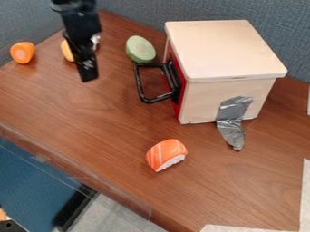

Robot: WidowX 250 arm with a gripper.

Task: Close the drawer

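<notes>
A pale wooden box [227, 50] stands at the upper right, with its drawer on the left side. The red drawer front [176, 102] sits close against the box; I cannot tell if a small gap is left. From it a black handle [140, 86] sticks out to the left. My black gripper [85, 56] hangs at the upper left, left of the handle and apart from it.
A green round piece [140, 49] lies behind the handle. An orange piece and a yellow one are at the upper left, one [22, 52] near the edge, the other [66, 50] partly behind the gripper. Salmon sushi [167, 154] lies in front of the box; grey tape [232, 120] hangs from its side.
</notes>
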